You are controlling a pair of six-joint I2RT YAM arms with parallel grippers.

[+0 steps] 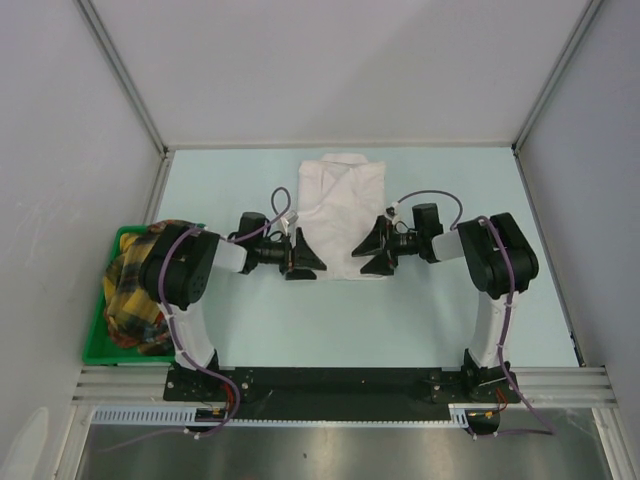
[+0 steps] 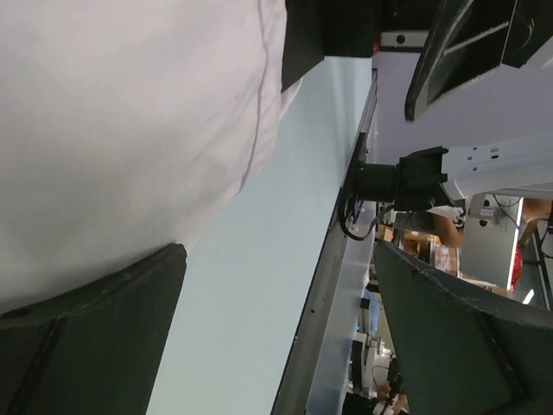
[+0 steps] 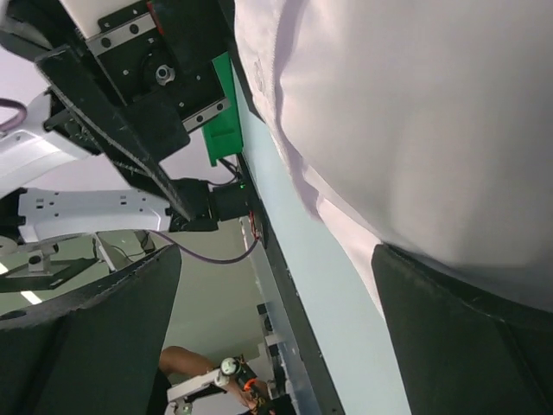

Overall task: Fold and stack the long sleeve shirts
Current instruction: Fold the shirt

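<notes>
Left gripper (image 1: 306,258) and right gripper (image 1: 369,252), jaws wide and empty, flank the folded shirt (image 1: 340,205) by the bench's far edge; fold looks done, next likely backing clear.

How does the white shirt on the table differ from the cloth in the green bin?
The white shirt is plain; the cloth is plaid, mostly yellow. The shirt lies folded flat; the cloth is bunched in a heap. Both are fabric.
</notes>
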